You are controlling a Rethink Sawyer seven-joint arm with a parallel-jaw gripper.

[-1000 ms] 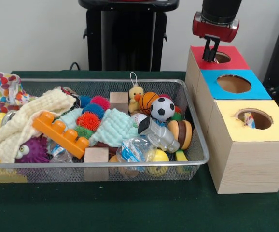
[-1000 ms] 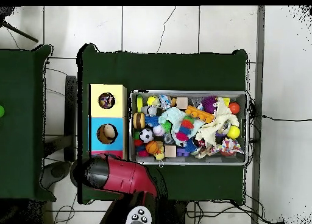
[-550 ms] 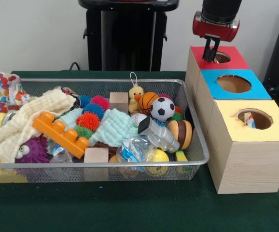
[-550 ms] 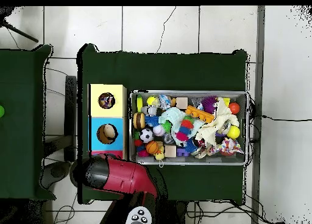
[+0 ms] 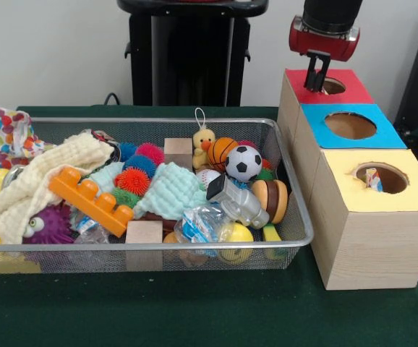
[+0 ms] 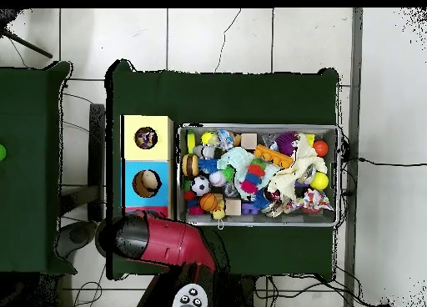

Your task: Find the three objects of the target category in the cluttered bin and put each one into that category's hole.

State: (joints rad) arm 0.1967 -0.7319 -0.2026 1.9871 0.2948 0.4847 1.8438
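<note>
A wire-mesh bin (image 5: 296, 238) on the green felt worktop (image 5: 194, 311) holds a wooden cube (image 5: 144, 232), an orange knobbed plastic brick (image 5: 90, 199), nubbly cloths, spiky balls and a glossy soccer ball (image 5: 244, 162). Beside the bin stand wooden boxes: the yellow-topped hole (image 5: 380, 177) contains a small object, then the blue hole (image 5: 350, 125), then the red hole (image 5: 331, 86). The gripper (image 5: 315, 75) hangs over the red hole's rim, away from the bin; its fingers are clenched.
</note>
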